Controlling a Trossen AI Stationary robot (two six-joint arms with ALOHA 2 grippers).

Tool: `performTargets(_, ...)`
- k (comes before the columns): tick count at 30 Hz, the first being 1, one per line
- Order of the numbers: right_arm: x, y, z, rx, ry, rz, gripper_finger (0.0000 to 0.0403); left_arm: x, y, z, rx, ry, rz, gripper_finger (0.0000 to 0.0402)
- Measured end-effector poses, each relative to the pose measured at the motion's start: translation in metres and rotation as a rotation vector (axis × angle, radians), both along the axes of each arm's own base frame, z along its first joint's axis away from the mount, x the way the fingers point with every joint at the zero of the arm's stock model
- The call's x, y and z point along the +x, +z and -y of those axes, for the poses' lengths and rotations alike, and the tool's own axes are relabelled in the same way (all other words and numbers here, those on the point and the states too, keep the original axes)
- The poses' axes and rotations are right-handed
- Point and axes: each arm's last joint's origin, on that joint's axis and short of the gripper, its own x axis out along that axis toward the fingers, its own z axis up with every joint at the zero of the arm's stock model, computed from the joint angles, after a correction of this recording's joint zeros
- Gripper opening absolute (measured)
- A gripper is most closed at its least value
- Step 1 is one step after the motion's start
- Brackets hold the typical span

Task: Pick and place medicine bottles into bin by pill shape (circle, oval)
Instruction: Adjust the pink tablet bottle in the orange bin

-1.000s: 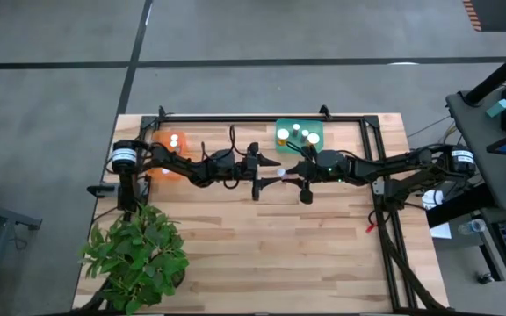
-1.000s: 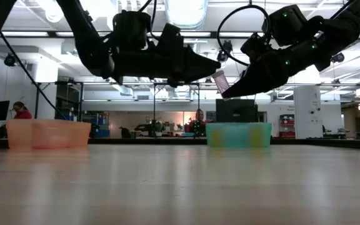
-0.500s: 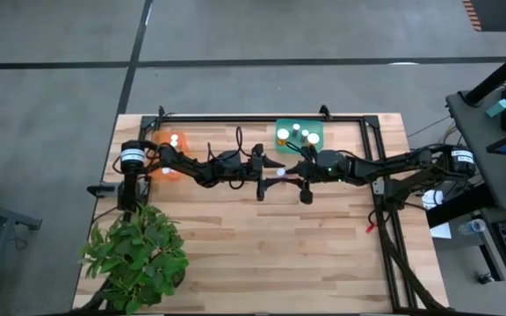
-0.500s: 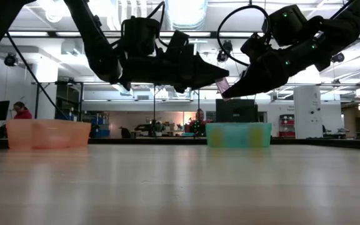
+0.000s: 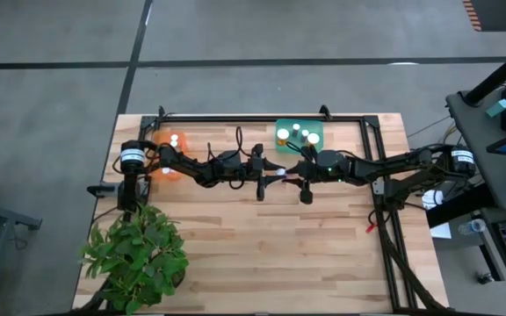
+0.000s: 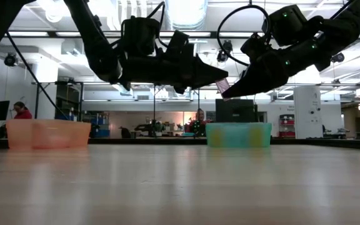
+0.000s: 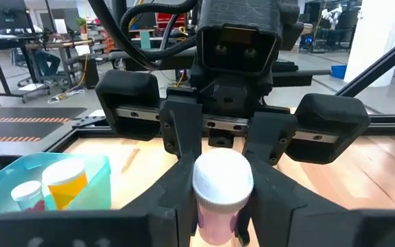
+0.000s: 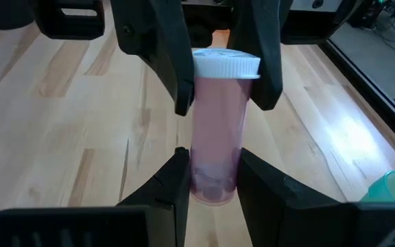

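Both of my grippers meet in the air above the middle of the table (image 5: 262, 246), each clamped on the same pink bottle (image 8: 216, 130). My right gripper (image 8: 211, 175) pinches its lower body, and my left gripper (image 8: 218, 82) grips it just under the white cap (image 7: 223, 180). The bottle hangs tilted between the two, well above the wood. Behind stand the green bin (image 5: 299, 134) with four bottles in it, and the orange bin (image 5: 170, 151) at my left.

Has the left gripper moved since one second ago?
Yes. In the high view the left gripper has advanced rightward, away from the orange bin, and now meets the pink bottle held by the right gripper.
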Motion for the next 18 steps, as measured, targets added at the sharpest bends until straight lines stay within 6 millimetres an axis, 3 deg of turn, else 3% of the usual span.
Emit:
performTargets(11, -0.004, 0.007, 0.0, 0.026, -0.018, 0.017, 0.0184, -0.002, 0.002, 0.0, -0.014, 0.031, -0.052, 0.0092)
performTargets(18, -0.016, 0.025, 0.004, 0.006, -0.042, 0.057, 0.0219, -0.022, 0.027, -0.001, -0.022, 0.196, -0.221, 0.0092)
